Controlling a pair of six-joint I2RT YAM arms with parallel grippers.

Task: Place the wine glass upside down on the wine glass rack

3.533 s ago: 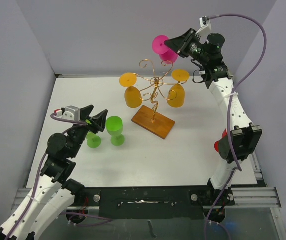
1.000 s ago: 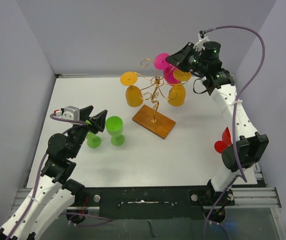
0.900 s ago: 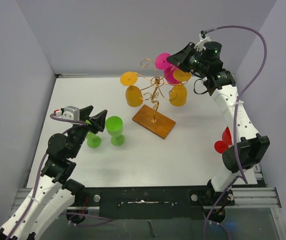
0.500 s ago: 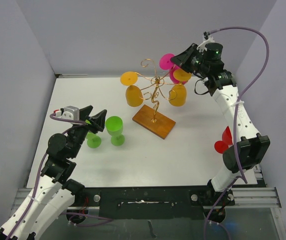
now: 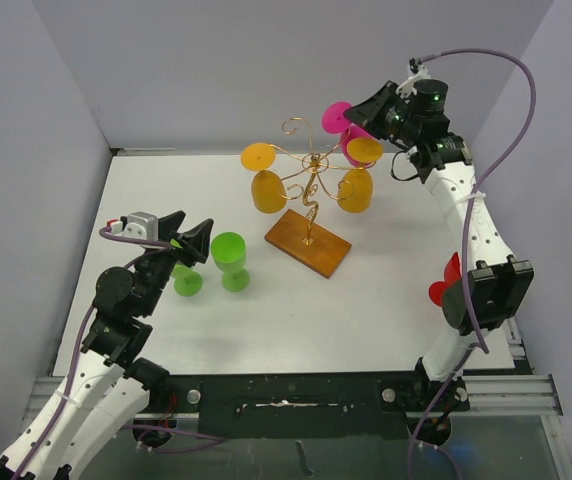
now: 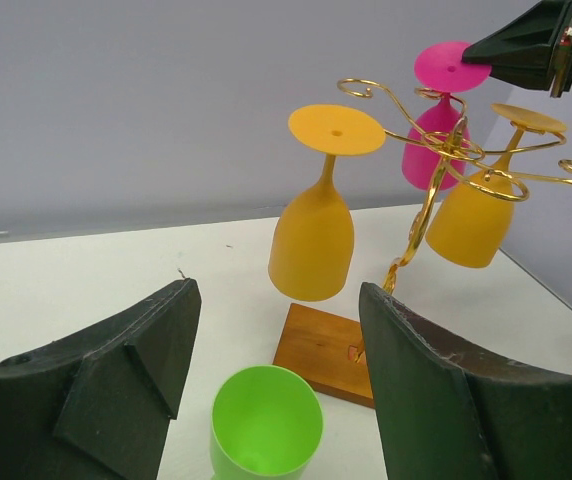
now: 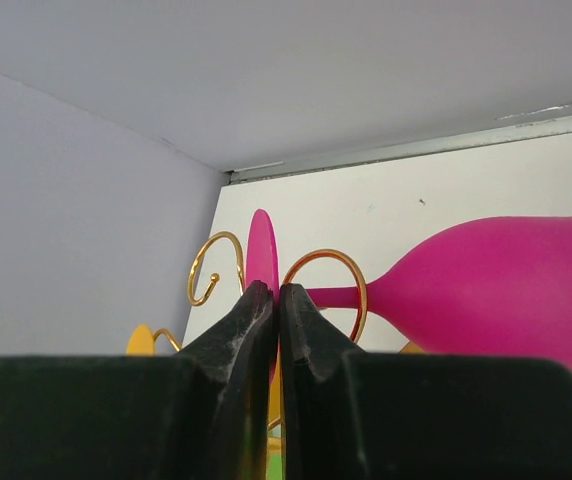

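Your left tool (image 5: 192, 238): fingers apart, holding nothing, well above an upright green glass (image 5: 230, 256) on the desk (image 5: 156, 190). Wine glass rack (image 5: 306, 245): mid-desk, with two orange glasses (image 5: 264, 190) hanging upside down from it. Wine glass (image 5: 336, 117), pink: upside down at the rack's far right, stem beside a gold scroll loop. Your right tool (image 7: 271, 296): clamped on that glass's foot.

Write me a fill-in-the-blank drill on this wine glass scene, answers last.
The right gripper is shut on the foot of a wine glass coloured ___.
Hanging upside down on the wine glass rack are ___ orange glasses.
The left gripper, well above the green glass, is ___.
Missing: pink; two; open.
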